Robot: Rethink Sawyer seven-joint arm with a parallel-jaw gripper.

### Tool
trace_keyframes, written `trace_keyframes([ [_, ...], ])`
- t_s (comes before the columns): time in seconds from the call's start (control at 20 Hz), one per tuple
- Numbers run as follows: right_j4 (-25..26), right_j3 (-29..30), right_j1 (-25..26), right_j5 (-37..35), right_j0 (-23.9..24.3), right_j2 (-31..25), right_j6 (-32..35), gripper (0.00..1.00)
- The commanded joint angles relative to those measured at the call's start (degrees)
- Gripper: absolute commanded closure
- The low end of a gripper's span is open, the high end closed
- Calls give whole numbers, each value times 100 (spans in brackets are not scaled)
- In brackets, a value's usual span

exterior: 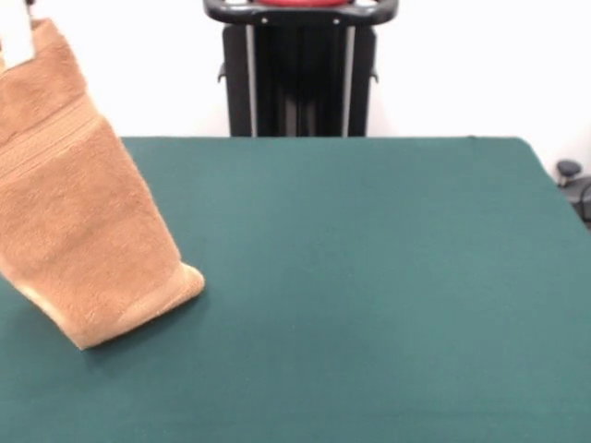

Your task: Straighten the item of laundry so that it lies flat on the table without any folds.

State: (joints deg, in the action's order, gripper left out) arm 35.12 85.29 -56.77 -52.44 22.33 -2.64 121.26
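The item of laundry [74,212], an orange-tan terry towel with a woven band near its top, hangs at the far left of the front view. Its upper end is lifted toward the top left corner and its lower edge rests on the table [369,277]. The towel is doubled over, with a rounded fold at its lower right. My gripper [16,41] shows only as a white finger at the top left edge, shut on the towel's upper end. The towel's left part runs out of the picture.
The green table reaches to its far edge about a third of the way down the picture and its right edge slants down at the right. The black pedestal [300,74] stands behind the far edge. A dark object [572,180] sits off the table's right corner.
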Motion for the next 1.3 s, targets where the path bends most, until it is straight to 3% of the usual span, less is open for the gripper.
trace_keyframes([
  [0.05, -1042, 862, 434, -1575, -372, 215, 1207, 100],
  [0.4, -1744, 1147, 437, -1686, -676, 565, 1984, 100],
  [0.8, -2200, 1734, 425, -272, -599, 521, 1342, 100],
  [1.1, -2219, 1624, 481, 135, -545, 407, 923, 100],
  [1.3, -2344, 1717, 445, 107, -795, 568, 1427, 100],
])
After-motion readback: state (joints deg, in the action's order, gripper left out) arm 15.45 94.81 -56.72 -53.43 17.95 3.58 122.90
